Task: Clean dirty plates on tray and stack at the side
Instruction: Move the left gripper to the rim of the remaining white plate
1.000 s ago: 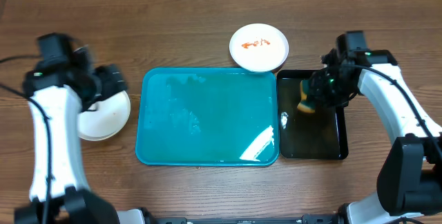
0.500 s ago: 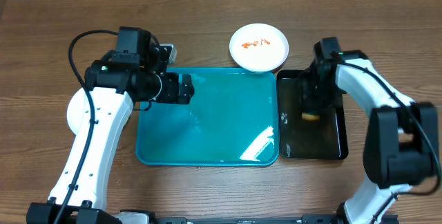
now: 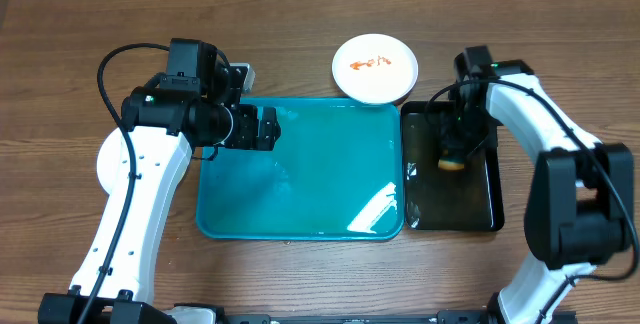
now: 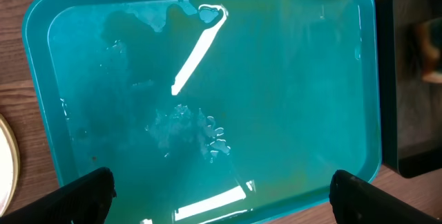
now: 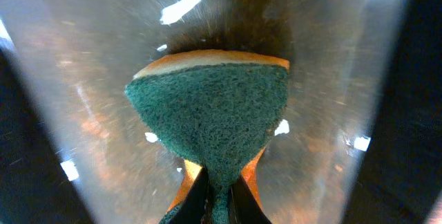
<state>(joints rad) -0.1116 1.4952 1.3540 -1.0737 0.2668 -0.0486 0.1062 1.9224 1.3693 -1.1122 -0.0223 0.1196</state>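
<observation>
One teal tray (image 3: 310,194) lies central on the tabletop (image 3: 300,24). The left gripper (image 3: 270,129), jaws wide, hovers over its 10 o'clock corner. At 3 o'clock, the right gripper (image 3: 452,151) pinches one sponge (image 5: 214,106) over one black tray (image 3: 470,209). Two plates show: pale plate (image 4: 3,165) at 9 o'clock, smeared plate (image 3: 375,69) at 12 o'clock.

Plate (image 3: 375,67) behind tray (image 3: 320,164) — narrow tray (image 3: 450,209) right, sponge (image 3: 451,163) in it

Robot lab setup: cabled arms (image 3: 125,204) at wooden table (image 3: 300,274).
</observation>
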